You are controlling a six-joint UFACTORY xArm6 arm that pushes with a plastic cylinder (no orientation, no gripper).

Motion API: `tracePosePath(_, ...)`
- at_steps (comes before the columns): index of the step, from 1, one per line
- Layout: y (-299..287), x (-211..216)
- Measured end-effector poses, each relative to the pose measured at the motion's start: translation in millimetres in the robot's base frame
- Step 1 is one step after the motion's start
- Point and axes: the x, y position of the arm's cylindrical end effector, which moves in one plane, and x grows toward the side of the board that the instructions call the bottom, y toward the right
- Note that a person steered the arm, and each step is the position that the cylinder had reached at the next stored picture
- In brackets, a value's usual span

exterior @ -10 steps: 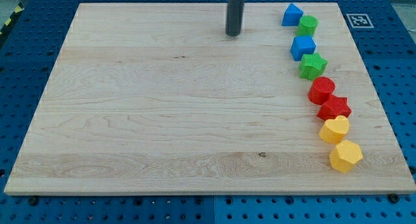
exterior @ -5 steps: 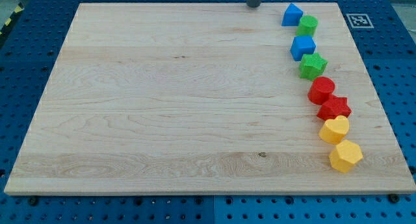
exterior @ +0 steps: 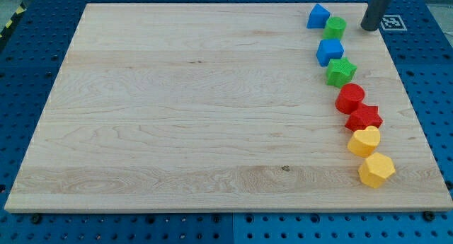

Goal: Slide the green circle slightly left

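No claw on this arm, just a rod holding nothing; my tip (exterior: 370, 28) sits at the view's top right, just right of the green circle (exterior: 335, 27), not touching. Green circle on the counter (exterior: 177, 117) between blue triangle (exterior: 318, 16) and blue cube (exterior: 329, 51), second in the column of blocks.

A single camera looks down at a slant from beyond the wooden board's (exterior: 212, 109) near edge, facing the far edge, close enough that the board nearly fills the frame. My tip (exterior: 369, 28) stands at the view's top right; the board spreads left and below it.
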Motion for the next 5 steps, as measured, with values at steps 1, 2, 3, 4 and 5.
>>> tracePosePath(1,-2,0)
tracePosePath(2,-9,1)
tracePosePath(3,-19,7)
tracePosePath(4,-28,16)
tracePosePath(5,-35,19)
